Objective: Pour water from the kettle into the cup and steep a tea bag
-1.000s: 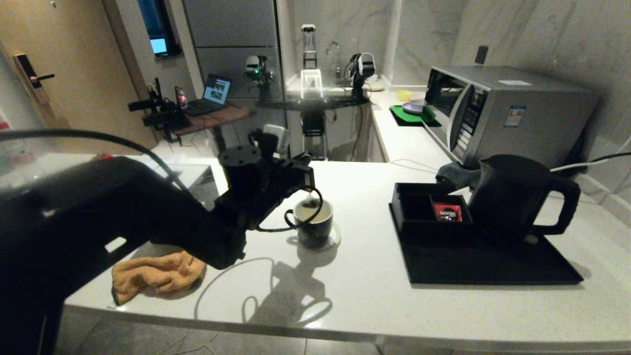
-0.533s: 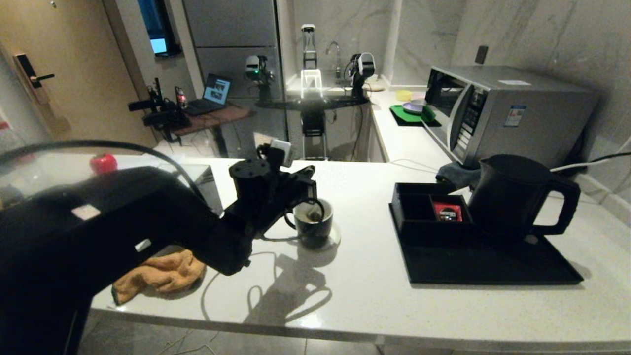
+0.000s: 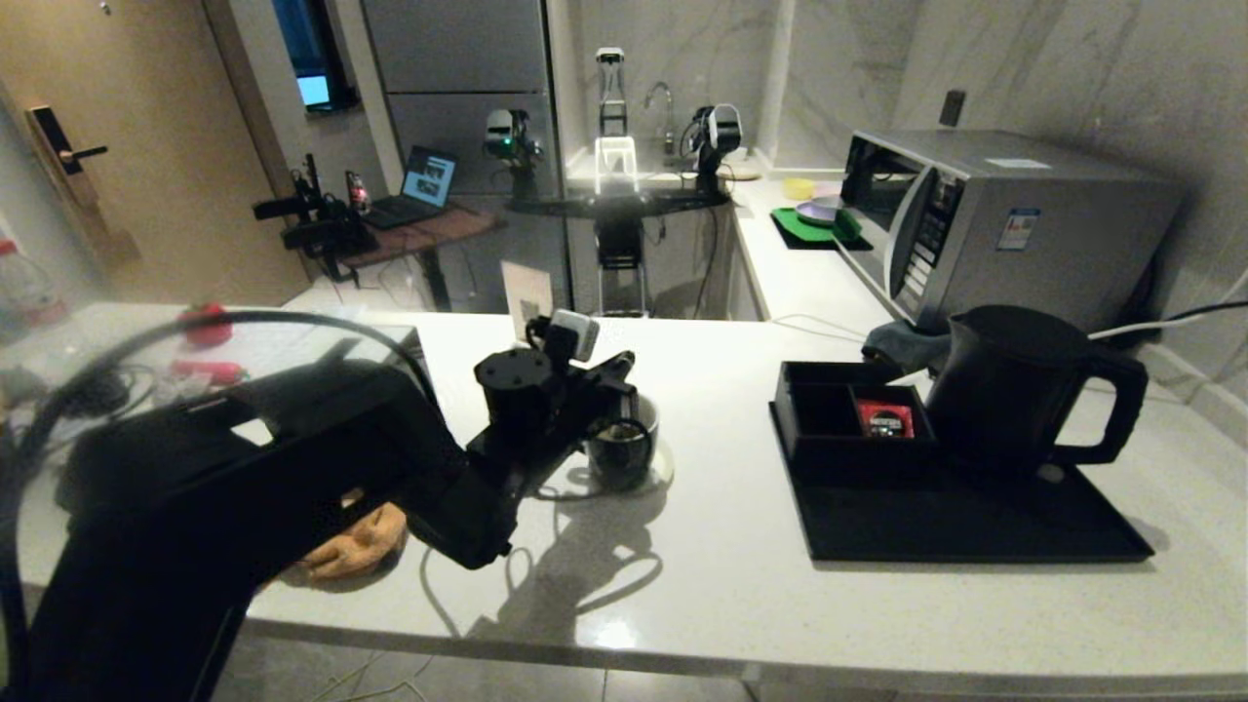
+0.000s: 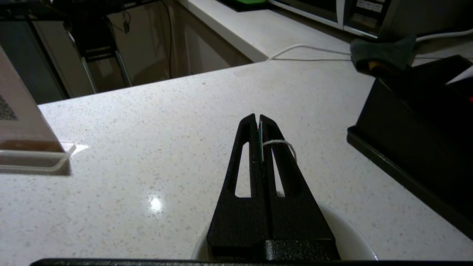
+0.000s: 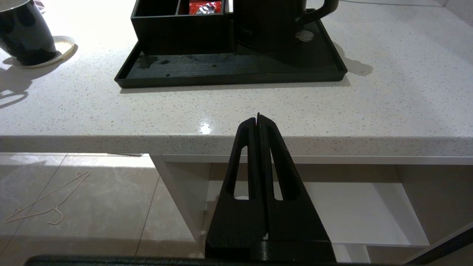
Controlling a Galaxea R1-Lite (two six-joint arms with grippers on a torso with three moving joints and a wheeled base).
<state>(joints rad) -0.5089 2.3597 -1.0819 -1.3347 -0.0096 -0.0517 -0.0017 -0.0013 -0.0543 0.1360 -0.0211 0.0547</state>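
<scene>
The left hand [image 3: 614,395] hovers at the 9 o'clock rim of the cup [image 3: 624,450] on the tabletop [image 3: 721,575], closed on the tea bag's string [image 4: 281,143], the bag [image 3: 617,430] hanging straight below inside; the right hand [image 5: 258,120], closed and empty, sits parked off the tabletop's near edge, the kettle [image 3: 1014,390] at 3 o'clock

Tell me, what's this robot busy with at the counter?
It is steeping tea. The left gripper is shut on the tea bag's string, directly over the cup on its saucer. The kettle stands on the black tray. The right gripper idles, shut, off the counter's edge.
</scene>
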